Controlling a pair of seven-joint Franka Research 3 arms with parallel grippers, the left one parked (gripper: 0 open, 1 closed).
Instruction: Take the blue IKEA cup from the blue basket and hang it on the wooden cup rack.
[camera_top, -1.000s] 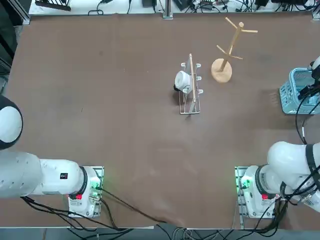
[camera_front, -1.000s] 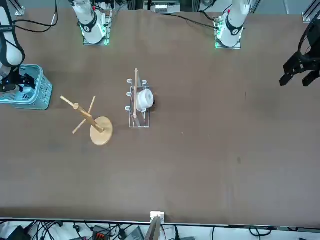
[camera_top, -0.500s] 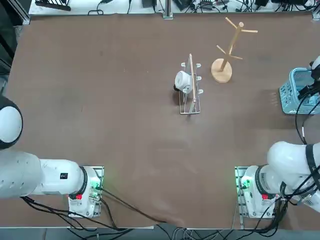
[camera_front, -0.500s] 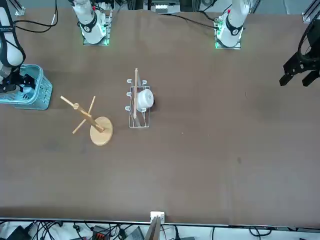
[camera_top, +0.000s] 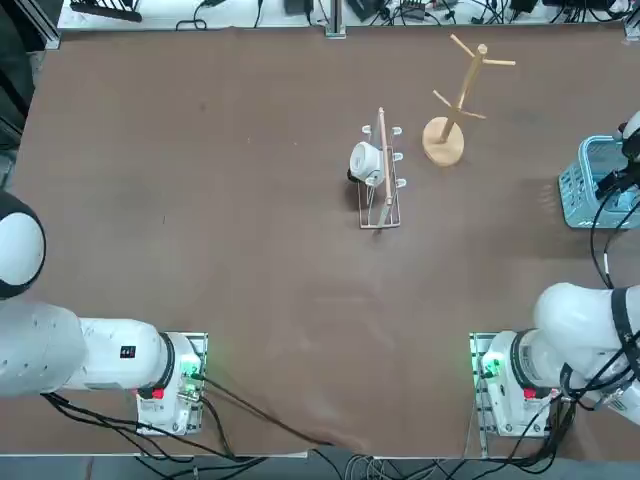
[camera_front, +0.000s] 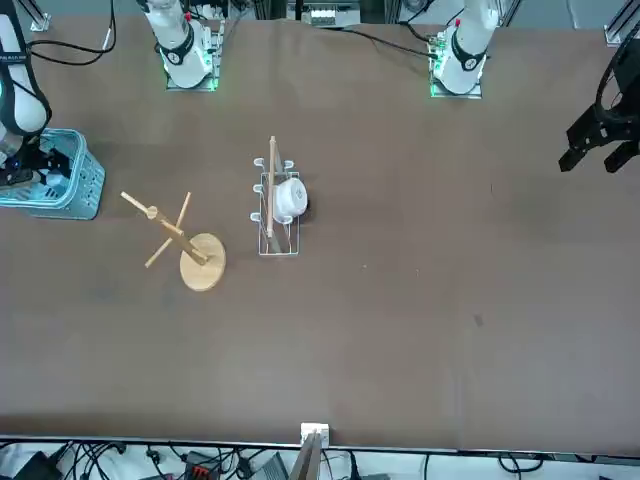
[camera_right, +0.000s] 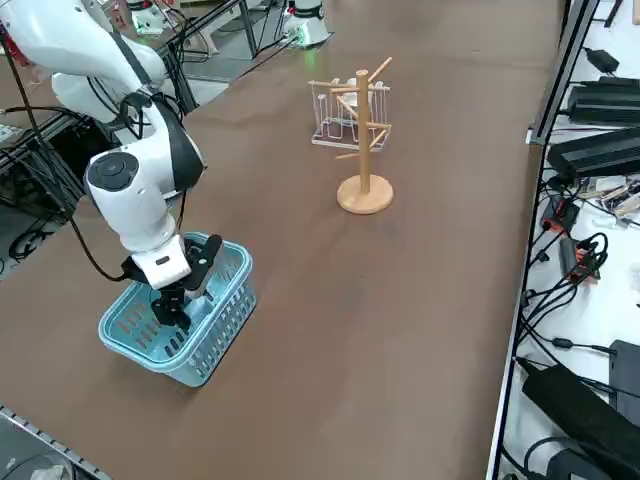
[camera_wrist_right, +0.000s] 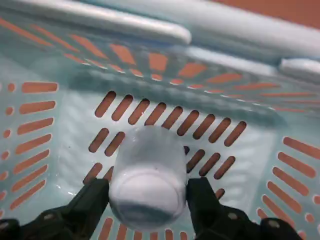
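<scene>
My right gripper (camera_wrist_right: 146, 197), down in the light-blue slotted plastic basket (camera_wrist_right: 45, 125), has fingers apart flanking the pale-blue cylindrical plastic cup (camera_wrist_right: 146, 182); I should close squarely, then lift straight.

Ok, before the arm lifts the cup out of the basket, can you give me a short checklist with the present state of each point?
1. Right claw is down inside the blue basket: ok.
2. Blue IKEA cup sits between the two fingers, one on each side: ok.
3. Fingers grip the cup firmly: cannot tell; they stand at its sides, but real contact is not clear.
4. Way up out of the basket is free: ok, nothing shows above the open top except the arm.
5. Wooden cup rack stands upright with bare pegs: ok.
6. Wire rack with the white cup stands apart from the wooden cup rack: ok.
</scene>
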